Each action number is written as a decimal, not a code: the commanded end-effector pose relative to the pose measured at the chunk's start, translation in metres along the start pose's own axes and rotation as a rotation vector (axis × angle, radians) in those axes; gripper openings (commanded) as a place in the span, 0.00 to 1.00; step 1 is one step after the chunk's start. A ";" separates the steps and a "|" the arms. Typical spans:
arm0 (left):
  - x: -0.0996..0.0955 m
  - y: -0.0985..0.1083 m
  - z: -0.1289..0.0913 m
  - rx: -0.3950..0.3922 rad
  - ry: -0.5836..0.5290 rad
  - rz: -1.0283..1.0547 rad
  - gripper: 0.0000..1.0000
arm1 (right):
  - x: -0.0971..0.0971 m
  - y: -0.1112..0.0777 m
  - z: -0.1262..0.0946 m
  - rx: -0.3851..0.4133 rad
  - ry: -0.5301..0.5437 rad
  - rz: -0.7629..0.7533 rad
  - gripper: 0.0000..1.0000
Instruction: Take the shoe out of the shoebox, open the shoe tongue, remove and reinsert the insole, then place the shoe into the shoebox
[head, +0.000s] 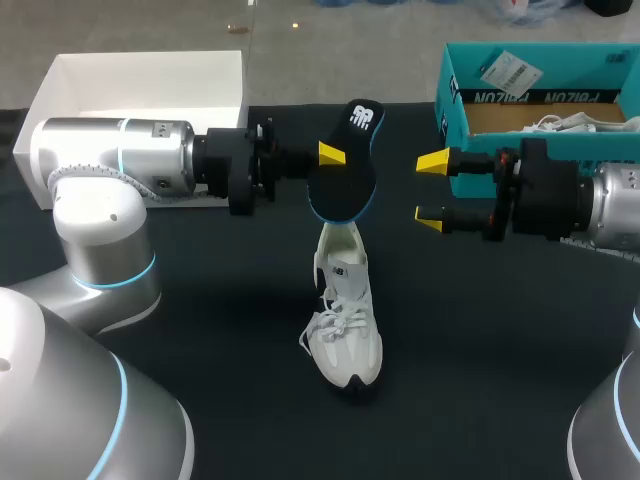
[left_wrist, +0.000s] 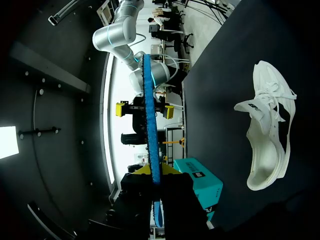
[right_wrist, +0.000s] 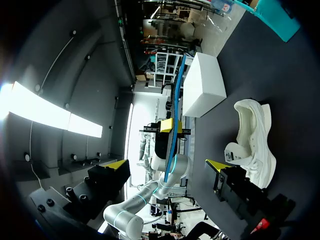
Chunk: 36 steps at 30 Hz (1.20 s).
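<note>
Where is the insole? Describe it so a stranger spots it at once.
Start at the black table, then the white shoe at its middle. Over its heel end, the left tool holds the insole in the air: flat, black with a blue edge, unlike the white shoe.

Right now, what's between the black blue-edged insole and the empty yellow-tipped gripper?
Nothing; head view shows only bare black tabletop between the insole and right gripper.

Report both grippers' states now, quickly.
Left gripper: jaws shut on the insole.
Right gripper: jaws open, holding nothing.
</note>
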<state>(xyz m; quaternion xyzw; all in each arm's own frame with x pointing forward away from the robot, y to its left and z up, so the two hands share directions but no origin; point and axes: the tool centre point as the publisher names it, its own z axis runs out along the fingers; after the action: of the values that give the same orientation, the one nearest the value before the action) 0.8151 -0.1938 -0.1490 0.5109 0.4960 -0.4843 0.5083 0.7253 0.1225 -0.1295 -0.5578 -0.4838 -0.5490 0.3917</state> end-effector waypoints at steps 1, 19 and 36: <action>0.009 -0.005 0.006 -0.033 -0.041 0.073 0.00 | -0.001 -0.001 0.001 -0.004 -0.001 0.000 1.00; -0.006 -0.021 0.007 0.004 -0.050 0.055 0.00 | -0.014 0.008 0.012 -0.006 -0.027 -0.078 1.00; 0.007 -0.029 0.027 0.037 -0.033 0.044 0.00 | -0.019 0.015 0.041 0.018 -0.053 -0.047 0.42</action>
<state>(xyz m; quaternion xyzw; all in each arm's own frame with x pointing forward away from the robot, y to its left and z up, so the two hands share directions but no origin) 0.7821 -0.2103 -0.1532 0.5208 0.4681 -0.4904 0.5188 0.7433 0.1476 -0.1531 -0.5525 -0.5053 -0.5504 0.3694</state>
